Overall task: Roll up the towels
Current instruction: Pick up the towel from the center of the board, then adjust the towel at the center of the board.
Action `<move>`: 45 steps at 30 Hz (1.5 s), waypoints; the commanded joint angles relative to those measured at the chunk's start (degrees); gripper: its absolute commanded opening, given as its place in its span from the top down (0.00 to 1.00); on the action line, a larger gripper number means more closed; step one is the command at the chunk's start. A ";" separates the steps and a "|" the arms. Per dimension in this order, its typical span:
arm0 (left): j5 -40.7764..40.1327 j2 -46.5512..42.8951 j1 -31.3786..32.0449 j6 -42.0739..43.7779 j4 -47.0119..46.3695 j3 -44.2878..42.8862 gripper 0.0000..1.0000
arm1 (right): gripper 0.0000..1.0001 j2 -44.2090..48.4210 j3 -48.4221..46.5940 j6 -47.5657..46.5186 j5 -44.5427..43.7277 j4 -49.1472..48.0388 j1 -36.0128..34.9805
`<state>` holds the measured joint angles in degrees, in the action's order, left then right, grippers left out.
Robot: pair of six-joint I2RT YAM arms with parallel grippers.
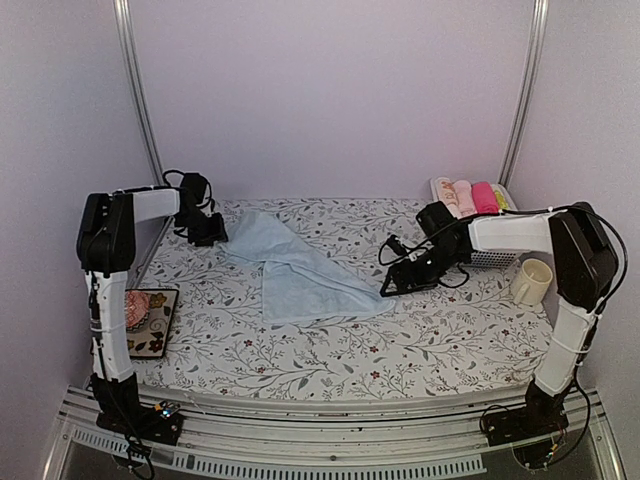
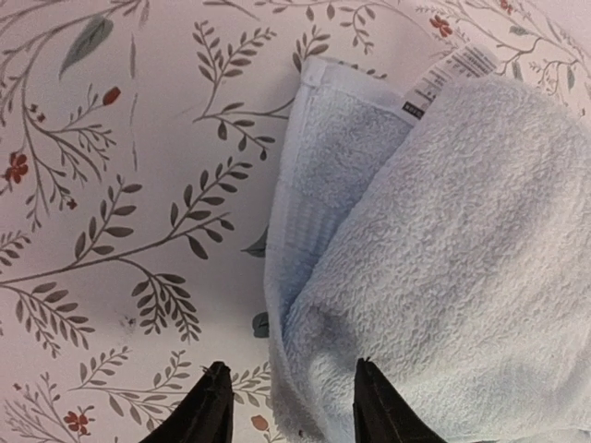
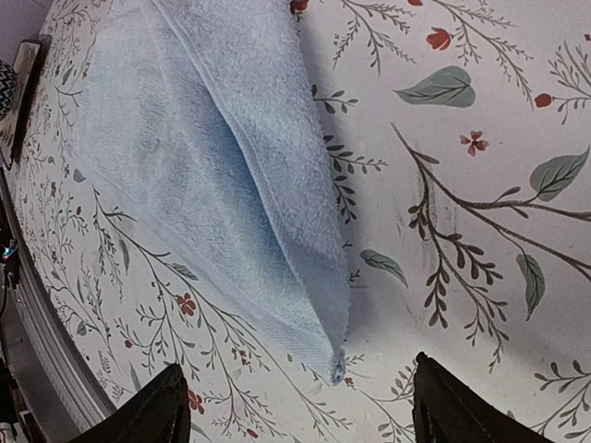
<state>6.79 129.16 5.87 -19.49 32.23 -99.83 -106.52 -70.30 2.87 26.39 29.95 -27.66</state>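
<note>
One light blue towel [image 1: 300,270] lies crumpled and partly folded across the middle of the floral table cover. My left gripper [image 1: 210,235] is down at its far left corner. In the left wrist view the jaws [image 2: 291,406] stand apart astride the towel's [image 2: 443,240] edge, one finger on the terry and one over the bare cover, not pinching it. My right gripper [image 1: 388,288] hovers at the near right corner. In the right wrist view it [image 3: 297,383] is wide open, with the pointed tip of the towel [image 3: 203,157] just ahead of the gap.
A white basket [image 1: 490,255] at the back right holds rolled cream, pink and hot-pink cloths. A cream mug [image 1: 532,281] stands to its right. A patterned tray [image 1: 160,335] with a pink knitted lump [image 1: 135,310] sits at the left edge. A white label [image 2: 443,78] shows on the towel.
</note>
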 commanded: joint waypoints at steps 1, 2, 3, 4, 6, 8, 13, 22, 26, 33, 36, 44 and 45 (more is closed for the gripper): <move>0.48 0.46 -0.57 0.65 -1.18 -1.74 0.59 | 0.18 -1.52 2.16 0.37 1.14 0.27 -0.63; 0.66 0.54 -0.53 0.69 -1.16 -1.81 0.62 | 0.19 -1.80 2.16 0.33 1.45 0.16 -0.76; 0.85 0.67 -0.51 0.68 -1.19 -1.90 0.64 | 0.20 -1.97 2.20 0.16 1.76 0.02 -0.93; 1.18 0.77 -0.53 0.71 -1.25 -1.91 0.65 | 0.20 -2.21 2.23 -0.01 1.78 -0.10 -1.17; 2.02 1.18 -0.51 0.61 -1.25 -1.95 0.69 | 0.22 -3.09 1.92 -0.27 1.14 -0.13 -1.77; 2.51 1.59 -0.47 0.36 -1.20 -1.90 0.72 | 0.24 -4.06 1.50 -0.57 -0.57 0.01 -2.47; 2.85 1.88 -0.44 0.49 -1.29 -2.01 0.87 | 0.32 -5.77 -0.58 -0.18 -2.93 -0.64 -3.27; 3.59 1.52 -0.42 0.85 -1.38 -2.74 1.00 | 0.94 -5.65 -2.37 -0.15 -8.60 0.14 -3.41; 3.93 -0.42 -0.50 0.79 -1.38 -4.74 1.00 | 0.97 -2.23 -3.75 -1.03 -14.81 2.27 -3.37; 3.87 -5.39 -0.35 0.84 0.47 -10.74 1.00 | 0.98 3.59 -12.33 -6.52 -30.57 8.69 -3.28; 3.10 -7.72 -0.40 1.34 1.52 -13.25 1.00 | 0.98 5.54 -15.87 -9.14 -38.35 9.78 -2.61; 1.76 -12.49 0.57 2.90 5.58 -19.16 1.00 | 0.98 10.50 -21.69 -14.73 -49.96 8.64 1.36; 1.07 -13.26 1.42 3.40 6.07 -18.82 1.00 | 0.98 11.76 -21.22 -15.20 -49.95 7.87 1.36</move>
<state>10.07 119.44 6.02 -18.20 35.07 -117.54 -99.37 -90.63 -8.56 -15.62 37.58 -27.16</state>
